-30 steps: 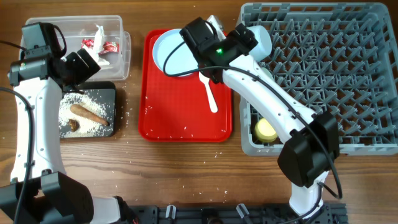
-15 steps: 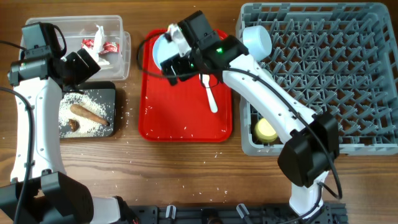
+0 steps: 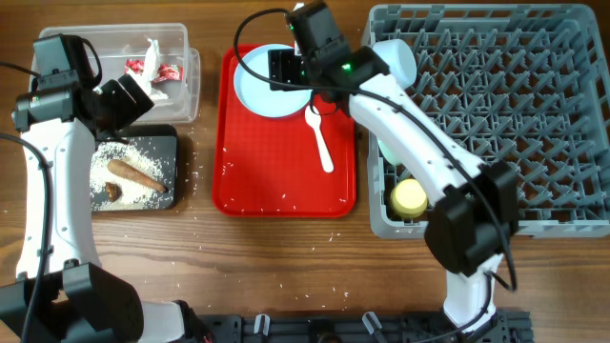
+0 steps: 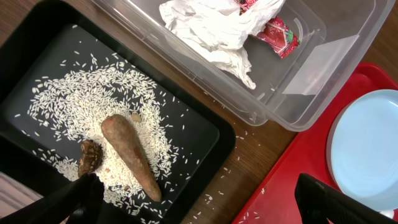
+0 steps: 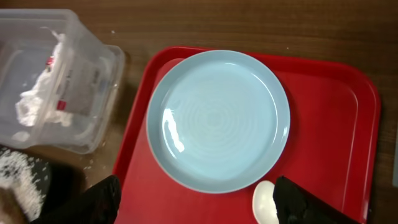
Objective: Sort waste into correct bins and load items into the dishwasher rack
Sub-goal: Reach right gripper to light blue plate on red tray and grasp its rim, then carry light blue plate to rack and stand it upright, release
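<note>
Overhead
- Right gripper: it hovers over the pale blue plate, at the far left part of the red tray. From here we cannot tell how wide it is.
- Spoon: it lies on the red tray, just right of the plate.
- Rack: it stands just right of the red tray, with the yellow cup inside it.
- Left gripper: it hangs left of the red tray, over the clear tub and the black tray.

Left wrist
- Fingers: they are spread wide and nothing is between them.
- Waste: the rice, the carrot stick and the lump are in the black tray. The tissue is in the tub. All of it is left of the red tray.
- Risk: we see little here, because this arm is clear of the bins.

Right wrist
- Fingers: they are wide apart and empty, and the plate sits between them.
- Risk, grip: the plate lies flat with a thin rim, so we think the fingers may slide off it.
- Risk, tray: a finger may catch the raised edge of the red tray and drag it.
- Risk, spoon: the right finger is just beside the spoon and may knock it.
</note>
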